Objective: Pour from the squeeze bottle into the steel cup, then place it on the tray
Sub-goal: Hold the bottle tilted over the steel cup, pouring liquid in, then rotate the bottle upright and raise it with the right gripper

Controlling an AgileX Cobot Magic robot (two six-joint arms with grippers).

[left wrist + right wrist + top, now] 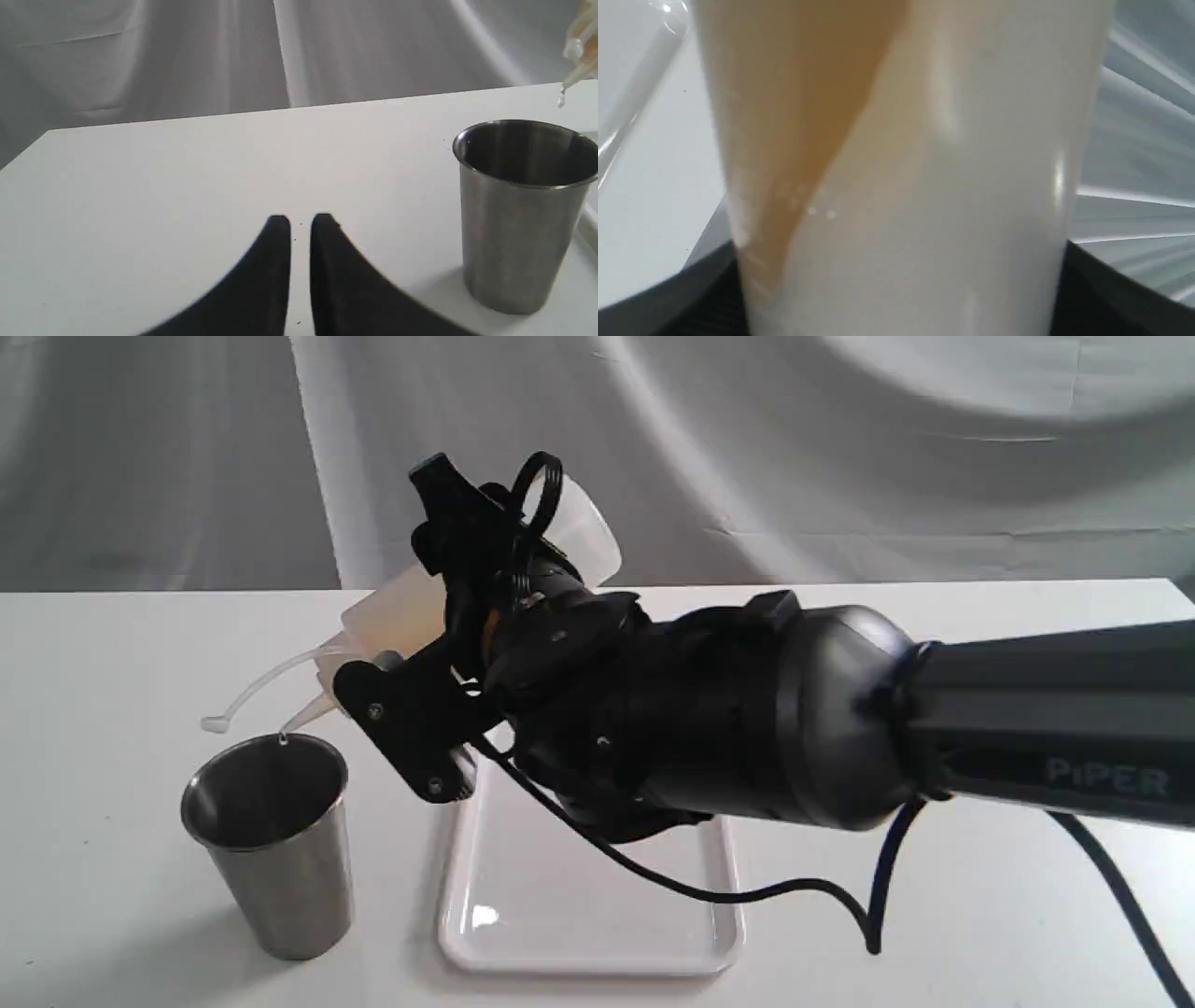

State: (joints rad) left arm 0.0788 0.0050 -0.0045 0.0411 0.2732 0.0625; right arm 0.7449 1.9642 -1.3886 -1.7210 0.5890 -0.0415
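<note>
A white worktop (93, 653) is carrying two things: the steel cup (271, 849) is standing upright on it, and the glossy white tray (579, 919) is lying flat just beside the cup, not touching it.

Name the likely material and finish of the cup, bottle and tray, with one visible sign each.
Steel cup: likely brushed metal; soft grey sheen, dark mirror-like inside. Squeeze bottle: seemingly translucent whitish plastic; amber liquid shows through its wall. Tray: probably glossy white plastic; a bright highlight sits on it.

The right arm (747, 709) hides the tray's (579, 915) far end.
</note>
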